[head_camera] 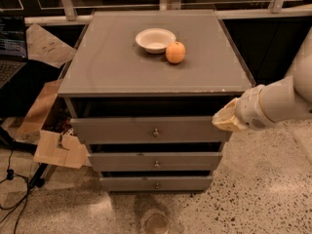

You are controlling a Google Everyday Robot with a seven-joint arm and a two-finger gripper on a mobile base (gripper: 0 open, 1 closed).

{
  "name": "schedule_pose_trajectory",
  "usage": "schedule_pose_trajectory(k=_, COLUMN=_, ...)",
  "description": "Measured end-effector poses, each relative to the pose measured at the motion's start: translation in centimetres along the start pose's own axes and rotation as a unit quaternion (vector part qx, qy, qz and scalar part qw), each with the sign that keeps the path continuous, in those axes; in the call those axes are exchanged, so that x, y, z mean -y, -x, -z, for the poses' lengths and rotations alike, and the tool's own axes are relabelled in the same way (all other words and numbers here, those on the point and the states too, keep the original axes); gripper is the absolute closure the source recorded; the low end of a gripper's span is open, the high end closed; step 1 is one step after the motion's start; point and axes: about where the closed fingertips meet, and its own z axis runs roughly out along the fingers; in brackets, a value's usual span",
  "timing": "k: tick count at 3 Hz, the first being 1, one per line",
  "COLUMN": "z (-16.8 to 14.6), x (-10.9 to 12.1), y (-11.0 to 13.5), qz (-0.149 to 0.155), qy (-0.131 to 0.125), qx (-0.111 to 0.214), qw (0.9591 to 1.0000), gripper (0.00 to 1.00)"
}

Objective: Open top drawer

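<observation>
The grey cabinet (122,77) has three drawer fronts. The top drawer (117,129) is the widest, with a small round metal knob (156,132) at its centre. A dark gap shows between it and the cabinet top. My gripper (225,120), tan-tipped on a white arm, is at the right end of the top drawer's front, level with its upper edge and well right of the knob. Its fingers look pressed together into one tip. I cannot tell whether it touches the drawer.
A white bowl (155,39) and an orange (175,52) sit on the cabinet top. Two narrower drawers (155,162) lie below. Cardboard pieces (58,150), cables and a laptop (12,48) are at the left. The floor is speckled terrazzo (253,194).
</observation>
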Motion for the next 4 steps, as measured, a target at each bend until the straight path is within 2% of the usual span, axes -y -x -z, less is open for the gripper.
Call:
schedule_pose_trajectory(k=1, z=-3.1, x=-1.0, y=-1.7, qz=-0.019, qy=-0.032, qx=0.003, qw=0.9993, gripper=1.00)
schedule_pose_trajectory(k=2, z=-6.2, x=-2.8, y=-3.2, qz=-0.028, qy=-0.059, qx=0.022, qw=0.9976, gripper=1.00)
schedule_pose_trajectory(k=3, z=-8.1, x=-1.8, y=-2.8, qz=-0.011, qy=-0.085, qx=0.054, qw=0.9948, gripper=1.00)
schedule_pose_trajectory(k=4, z=-8.3, x=-1.6, y=-2.5, qz=-0.003, qy=-0.089, qx=0.058, qw=0.9943, gripper=1.00)
